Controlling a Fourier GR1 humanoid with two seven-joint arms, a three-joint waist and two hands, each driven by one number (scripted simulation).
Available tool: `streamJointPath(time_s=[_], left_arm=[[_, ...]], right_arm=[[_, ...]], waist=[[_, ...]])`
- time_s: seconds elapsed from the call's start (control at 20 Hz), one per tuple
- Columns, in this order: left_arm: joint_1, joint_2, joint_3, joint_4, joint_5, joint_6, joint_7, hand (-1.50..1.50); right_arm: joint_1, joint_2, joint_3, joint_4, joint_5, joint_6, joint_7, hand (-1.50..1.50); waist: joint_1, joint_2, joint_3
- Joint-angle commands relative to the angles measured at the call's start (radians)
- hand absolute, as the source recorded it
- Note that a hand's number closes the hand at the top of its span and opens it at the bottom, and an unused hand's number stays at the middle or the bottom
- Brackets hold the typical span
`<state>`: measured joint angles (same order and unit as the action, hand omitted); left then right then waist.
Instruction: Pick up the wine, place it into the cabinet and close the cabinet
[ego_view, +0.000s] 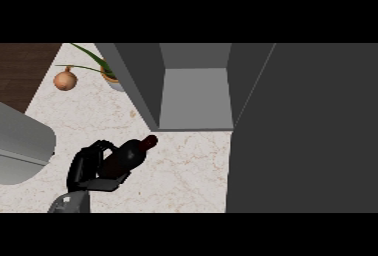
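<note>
Wine bottle (130, 154) is in the left hand (90, 167) right now, fingers curled round the dark body, neck and cap pointing up toward 1 o'clock at the open cabinet (196, 97). It sits down at about 7 o'clock from the cabinet mouth, near the front edge of its floor but not inside. I can't tell if it's lifted or resting on the marble tabletop (184, 170).

How I'd play the next bit: carry it neck-first toward 1 o'clock, but straighten it out first so it goes in between the two side walls instead of clipping the left wall, which is the closer one. Get it well onto the grey floor of the cabinet before letting go, otherwise the door (303, 130) (that big dark panel at 3 o'clock) will probably catch it when it swings shut.

Onion (66, 80) and potted plant (103, 67) up at 11 o'clock are out of the way. Right hand isn't showing at all.
</note>
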<state>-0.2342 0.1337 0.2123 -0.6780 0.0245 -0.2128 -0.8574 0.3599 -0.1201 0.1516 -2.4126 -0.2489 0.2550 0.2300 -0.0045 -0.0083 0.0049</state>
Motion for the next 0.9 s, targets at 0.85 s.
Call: streamJointPath(time_s=[0.85], left_arm=[[-0.068, -0.131, -0.264, -0.501, -0.101, 0.349, 0.625, 1.5]], right_arm=[[0.144, 0.005, 0.017, -0.162, -0.049, 0.018, 0.014, -1.5]], waist=[[-0.008, 0.004, -0.004]])
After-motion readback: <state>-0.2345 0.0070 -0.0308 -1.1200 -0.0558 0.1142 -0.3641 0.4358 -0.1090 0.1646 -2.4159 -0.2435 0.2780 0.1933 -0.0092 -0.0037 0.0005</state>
